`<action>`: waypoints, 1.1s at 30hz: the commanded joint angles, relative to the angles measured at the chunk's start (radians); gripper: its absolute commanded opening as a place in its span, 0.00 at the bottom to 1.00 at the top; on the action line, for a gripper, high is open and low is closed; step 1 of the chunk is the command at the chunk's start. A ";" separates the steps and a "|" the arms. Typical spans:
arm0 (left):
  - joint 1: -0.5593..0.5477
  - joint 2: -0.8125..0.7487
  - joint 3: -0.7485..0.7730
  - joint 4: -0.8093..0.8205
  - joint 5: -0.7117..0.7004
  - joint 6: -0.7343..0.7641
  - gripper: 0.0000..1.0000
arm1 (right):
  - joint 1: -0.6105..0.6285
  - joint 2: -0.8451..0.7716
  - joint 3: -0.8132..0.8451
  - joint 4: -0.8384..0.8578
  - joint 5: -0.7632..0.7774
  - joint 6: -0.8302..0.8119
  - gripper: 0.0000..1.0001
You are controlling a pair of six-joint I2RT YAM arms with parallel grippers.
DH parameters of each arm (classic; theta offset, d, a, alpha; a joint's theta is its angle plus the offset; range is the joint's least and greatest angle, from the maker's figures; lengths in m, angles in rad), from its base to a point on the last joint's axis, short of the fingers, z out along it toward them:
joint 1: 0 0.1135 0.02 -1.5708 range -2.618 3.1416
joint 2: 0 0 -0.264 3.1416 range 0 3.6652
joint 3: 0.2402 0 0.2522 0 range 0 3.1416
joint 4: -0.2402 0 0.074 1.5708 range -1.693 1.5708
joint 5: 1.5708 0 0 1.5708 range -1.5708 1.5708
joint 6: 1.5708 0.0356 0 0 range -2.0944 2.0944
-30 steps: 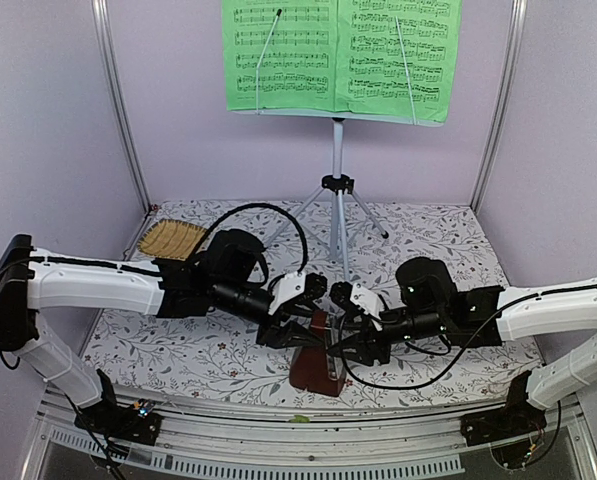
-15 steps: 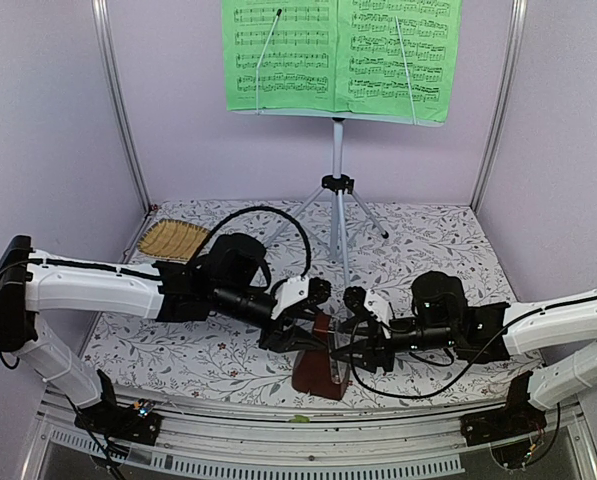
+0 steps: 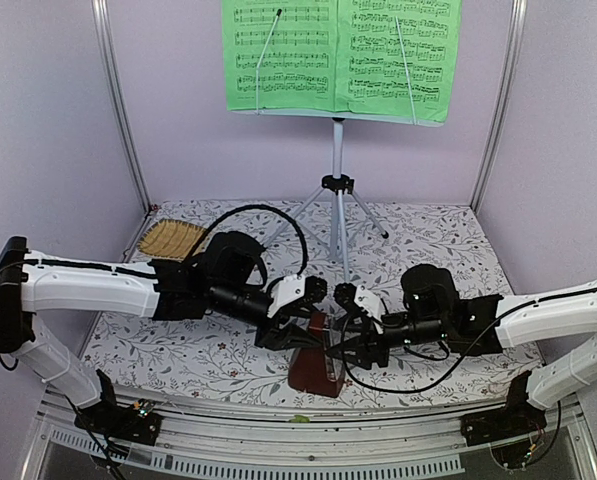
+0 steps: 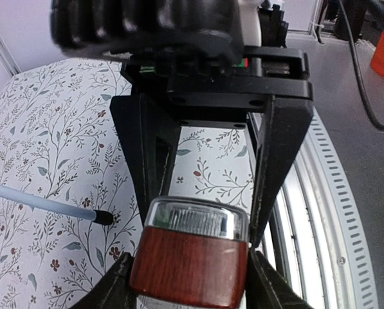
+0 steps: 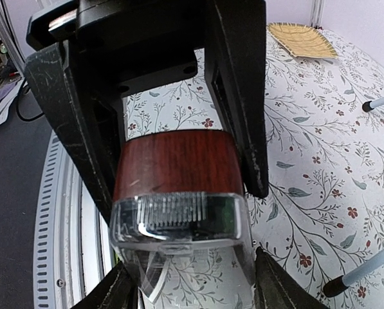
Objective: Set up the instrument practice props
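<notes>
Sitting near the front middle of the floral surface point(image 3: 428, 240), the metronome point(image 3: 313, 362) is a small reddish-brown wood-grain pyramid with a clear ribbed panel. Left arm lies low and stretched inward, left hand point(image 3: 300, 336) clamping the metronome's sides. Right arm mirrors it, right hand point(image 3: 342, 346) straddling the same piece; grip or just touching, cannot tell.

Pale lilac walls point(image 3: 48, 120) close in on three sides here, with silver metal posts point(image 3: 120, 110) running up the back corners. Down below, a white tablecloth point(image 3: 428, 235) scattered with leafy vines and little red flowers, and a ribbed aluminium rail point(image 3: 278, 442) along the near edge.
</notes>
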 commanded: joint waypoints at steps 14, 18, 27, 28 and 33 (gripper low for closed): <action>-0.003 0.013 0.015 -0.006 -0.044 0.027 0.17 | -0.005 0.035 0.077 -0.063 -0.026 -0.031 0.54; -0.001 0.006 0.006 -0.007 -0.052 0.034 0.15 | -0.009 0.018 0.059 -0.067 -0.030 -0.027 0.27; -0.002 -0.021 -0.021 -0.004 -0.094 0.053 0.07 | -0.054 -0.020 -0.031 0.020 -0.105 0.045 0.00; -0.001 -0.024 -0.023 -0.005 -0.096 0.055 0.07 | -0.054 -0.025 -0.035 0.024 -0.104 0.046 0.00; -0.001 -0.044 -0.039 0.000 -0.116 0.067 0.05 | -0.059 -0.039 -0.040 0.020 -0.096 0.036 0.01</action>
